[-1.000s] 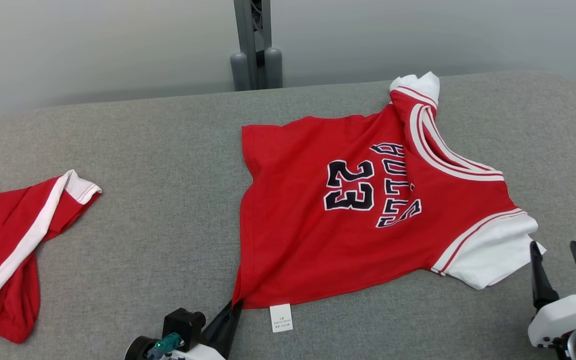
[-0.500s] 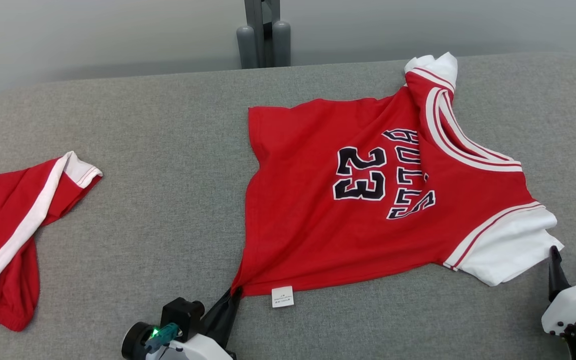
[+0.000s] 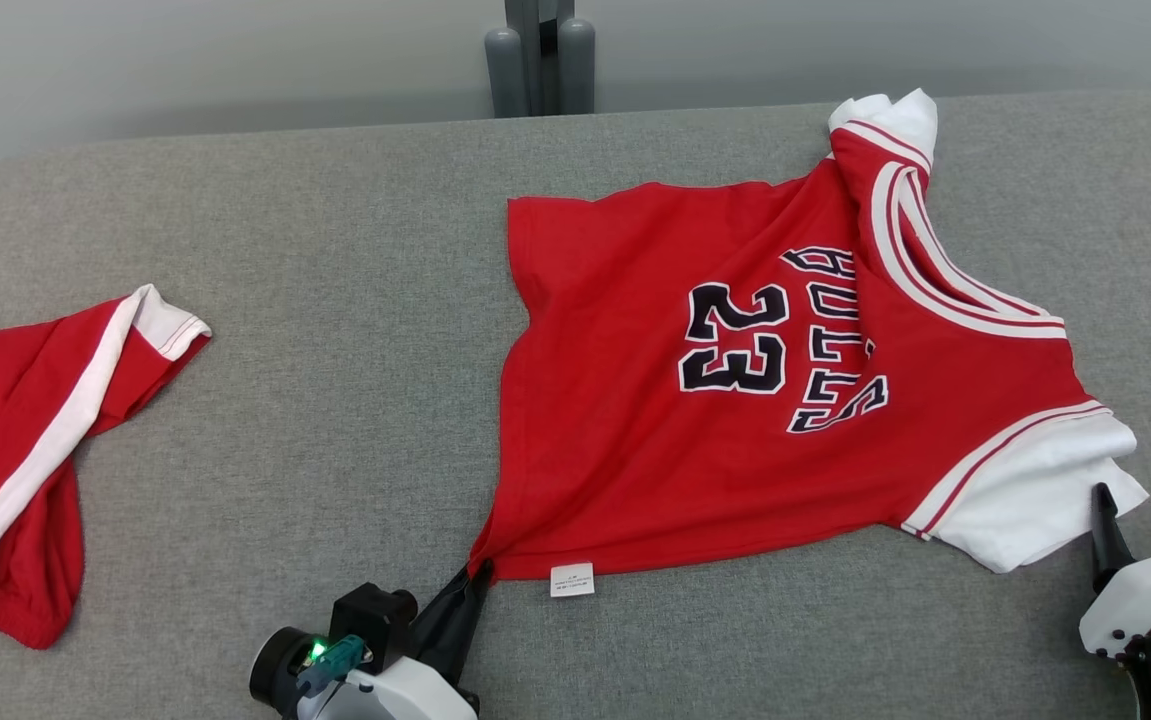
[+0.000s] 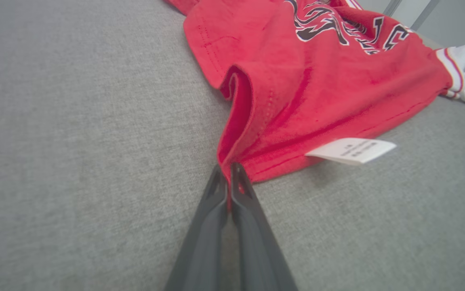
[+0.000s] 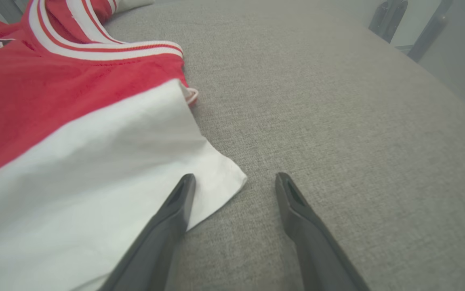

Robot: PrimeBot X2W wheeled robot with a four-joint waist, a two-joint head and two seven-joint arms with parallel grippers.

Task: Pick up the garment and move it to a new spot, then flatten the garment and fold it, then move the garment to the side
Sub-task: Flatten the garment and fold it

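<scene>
— Where is the shirt lying now?

— It is lying spread on the gray surface (image 3: 285, 250), in front of me and a little to my right. The shirt (image 3: 615, 440) is lying sideways: its long axis is running from the hem on my left to the collar on my right. Another red piece of clothing (image 3: 15, 450) is lying well apart, far on my left.

— Which arm is nearer to what?

— My left gripper (image 3: 475, 580) is at the near hem corner, and my right gripper (image 3: 1137, 497) is just beside the white sleeve (image 3: 1035, 500). I am judging that the coming move is turning on the sleeve corner: it is lying just ahead of my right fingers, toward their left side.

— And what are the fingers doing?

— The left ones are pressed together, pinching the hem corner. The left wrist view is showing the red fold rising from them, and the white label (image 4: 349, 150) just beside. The right ones are spread and holding nothing. The right wrist view is showing one finger (image 5: 175, 202) over the sleeve corner and the other over bare surface. The head view is not making this clear. In neither view can I tell whether that finger is touching the cloth.
</scene>
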